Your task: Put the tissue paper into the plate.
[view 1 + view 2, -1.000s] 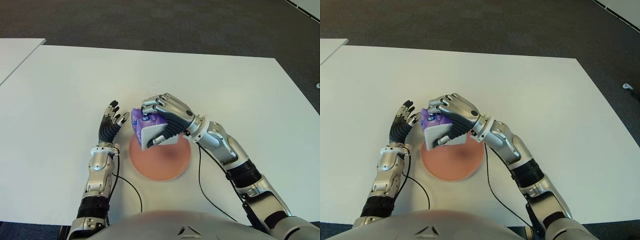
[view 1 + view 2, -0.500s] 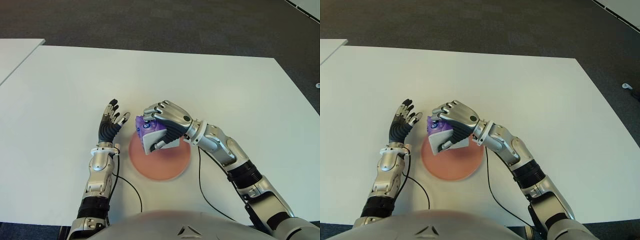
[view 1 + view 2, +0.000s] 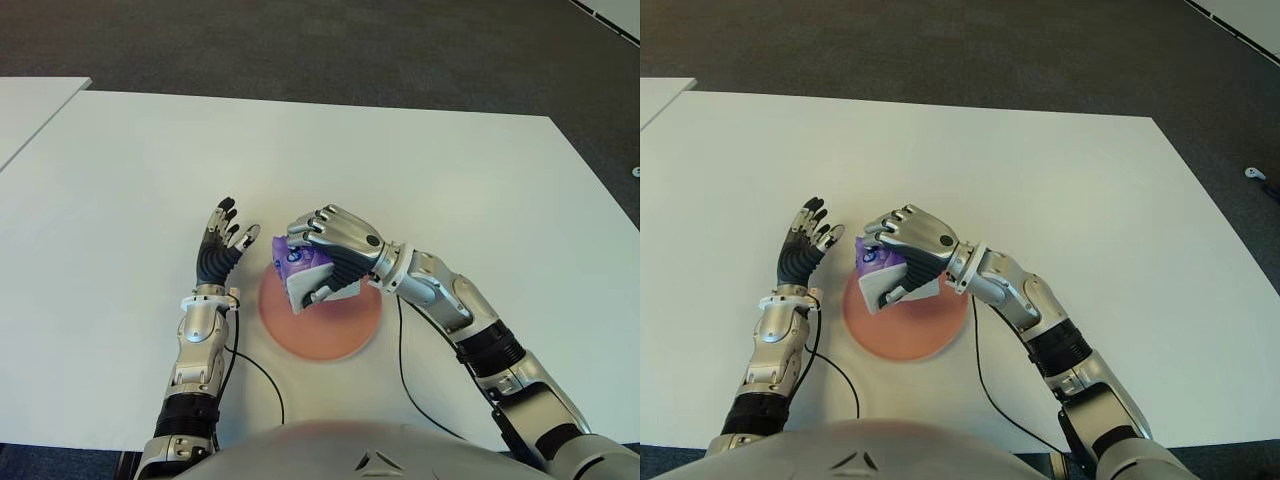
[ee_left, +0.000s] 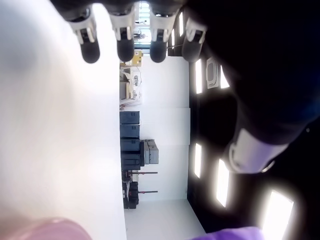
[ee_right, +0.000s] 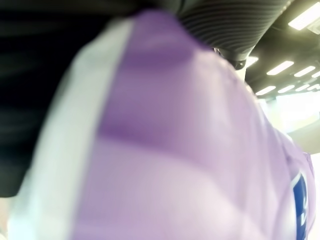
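Observation:
A purple and white tissue pack (image 3: 300, 274) is held in my right hand (image 3: 328, 250), whose fingers curl over its top. The pack hangs tilted over the far left part of the pink round plate (image 3: 330, 325) on the white table (image 3: 450, 180); I cannot tell whether it touches the plate. In the right wrist view the purple pack (image 5: 190, 150) fills the picture, pressed against the dark palm. My left hand (image 3: 222, 243) stands just left of the plate, fingers spread and upright, holding nothing.
A second white table (image 3: 30, 105) shows at the far left edge, with a gap between the two. Dark carpet (image 3: 300, 40) lies beyond the far edge. Thin black cables (image 3: 400, 370) run from both wrists across the table near my body.
My right hand has lowered and shifted slightly right with the tissue pack, bringing it closer over the plate. The left hand has stayed in place.

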